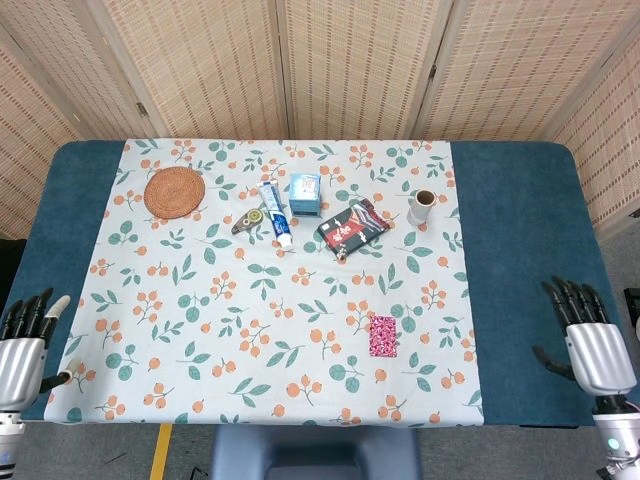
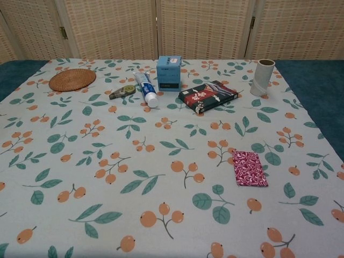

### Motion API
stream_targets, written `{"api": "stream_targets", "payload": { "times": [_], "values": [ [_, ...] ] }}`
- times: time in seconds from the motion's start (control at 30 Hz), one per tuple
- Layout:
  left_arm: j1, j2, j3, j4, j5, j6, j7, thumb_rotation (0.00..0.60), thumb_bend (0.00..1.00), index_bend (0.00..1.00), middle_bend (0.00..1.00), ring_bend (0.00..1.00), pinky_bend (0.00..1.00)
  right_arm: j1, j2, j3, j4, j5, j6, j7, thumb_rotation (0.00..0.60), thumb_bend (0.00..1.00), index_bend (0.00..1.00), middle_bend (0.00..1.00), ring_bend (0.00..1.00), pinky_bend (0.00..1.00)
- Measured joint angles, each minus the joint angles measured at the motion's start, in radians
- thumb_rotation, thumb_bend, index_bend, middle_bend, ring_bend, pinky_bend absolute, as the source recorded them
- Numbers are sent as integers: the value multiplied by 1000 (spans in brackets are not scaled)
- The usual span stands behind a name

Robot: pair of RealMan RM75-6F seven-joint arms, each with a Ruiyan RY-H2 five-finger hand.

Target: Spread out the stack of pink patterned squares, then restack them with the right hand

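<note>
Blue table (image 1: pixel 520 230) under a leaf-and-berry cloth (image 1: pixel 200 330), the stack of pink patterned squares (image 1: pixel 382 336) flat on it.

Head view: high above, looking steeply down over the whole table (image 1: pixel 520 250). Chest view: lower, closer, facing across the patterned cloth (image 2: pixel 107 177) toward the woven screen (image 2: pixel 204 27). Cloth shared by both.

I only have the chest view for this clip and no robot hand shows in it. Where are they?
Observer: The right robot hand hangs off the table's right edge, fingers apart, holding nothing.
Operator: And the left?
Observer: The left robot hand is at the left near corner, also empty.
Operator: Is anything near the stack of pink patterned squares?
Observer: No; the head view shows only the cloth and the blue table surface between it and the right robot hand.
</note>
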Motion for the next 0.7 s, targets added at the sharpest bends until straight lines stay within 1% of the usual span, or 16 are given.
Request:
{"api": "stream_targets", "payload": {
  "times": [0.3, 0.43, 0.57, 0.63, 0.7],
  "values": [
    [6, 1, 4, 9, 5, 7, -14, 600, 281, 140, 33, 45, 0, 19, 16, -15, -31, -26, -33, 2, 600, 262, 12, 78, 34, 0],
    [8, -1, 4, 12, 8, 10, -20, 600, 281, 145, 33, 49, 0, 38, 13, -19, -44, -39, -62, -1, 600, 262, 31, 82, 44, 0],
    [9, -5, 5, 17, 10, 11, -27, 600, 281, 150, 33, 53, 0, 74, 2, -27, -56, -56, -124, 15, 600, 262, 55, 89, 51, 0],
    [10, -6, 6, 20, 11, 11, -29, 600, 281, 155, 33, 57, 0, 100, -10, -30, -60, -60, -168, 26, 600, 262, 86, 92, 32, 0],
    [12, -6, 7, 22, 11, 13, -31, 600, 281, 160, 33, 60, 0, 127, -26, -32, -65, -60, -217, 34, 600, 262, 101, 68, 3, 0]
  ]
}}
